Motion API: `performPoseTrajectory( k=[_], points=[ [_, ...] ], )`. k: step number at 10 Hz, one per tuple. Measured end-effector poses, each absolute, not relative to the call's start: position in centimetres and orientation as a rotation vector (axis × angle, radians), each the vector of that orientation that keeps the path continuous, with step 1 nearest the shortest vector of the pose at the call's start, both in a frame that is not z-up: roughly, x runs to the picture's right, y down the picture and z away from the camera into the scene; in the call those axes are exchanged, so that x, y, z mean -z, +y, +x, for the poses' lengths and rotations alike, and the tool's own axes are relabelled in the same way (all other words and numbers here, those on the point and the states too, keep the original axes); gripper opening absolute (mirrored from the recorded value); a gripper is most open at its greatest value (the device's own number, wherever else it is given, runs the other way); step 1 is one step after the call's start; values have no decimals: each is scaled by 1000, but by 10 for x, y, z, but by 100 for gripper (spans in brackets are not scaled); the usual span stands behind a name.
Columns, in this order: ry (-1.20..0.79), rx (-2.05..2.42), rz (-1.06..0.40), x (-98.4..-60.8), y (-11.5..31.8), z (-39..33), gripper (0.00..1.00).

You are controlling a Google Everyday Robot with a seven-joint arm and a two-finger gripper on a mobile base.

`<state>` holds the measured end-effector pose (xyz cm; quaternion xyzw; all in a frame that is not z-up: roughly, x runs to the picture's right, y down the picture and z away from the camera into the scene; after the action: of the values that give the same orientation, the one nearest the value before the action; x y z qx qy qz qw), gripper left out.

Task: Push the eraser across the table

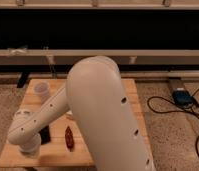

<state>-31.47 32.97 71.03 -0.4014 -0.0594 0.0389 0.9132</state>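
Observation:
The eraser [45,135] is a small flat black block lying on the light wooden table [58,154], near its front left. It is partly covered by my white arm. My gripper [29,148] hangs at the end of the arm just left of the eraser, low over the table's front left corner and close to or touching the eraser. The arm's large white elbow fills the middle of the view and hides much of the table top.
A dark red pepper-like thing [69,137] lies just right of the eraser. A translucent cup [41,89] stands at the table's back left. A blue-and-black device [182,96] with cables lies on the floor to the right. A dark wall with rails runs behind.

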Motion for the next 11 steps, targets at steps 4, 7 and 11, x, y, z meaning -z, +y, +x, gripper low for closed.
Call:
performPoseTrajectory(
  k=[4, 7, 11],
  points=[
    [-90, -97, -835, -736, 329, -300, 0],
    [-83, -109, -817, -739, 318, -290, 0],
    [-90, -115, -785, -747, 298, -288, 0]
  ],
)
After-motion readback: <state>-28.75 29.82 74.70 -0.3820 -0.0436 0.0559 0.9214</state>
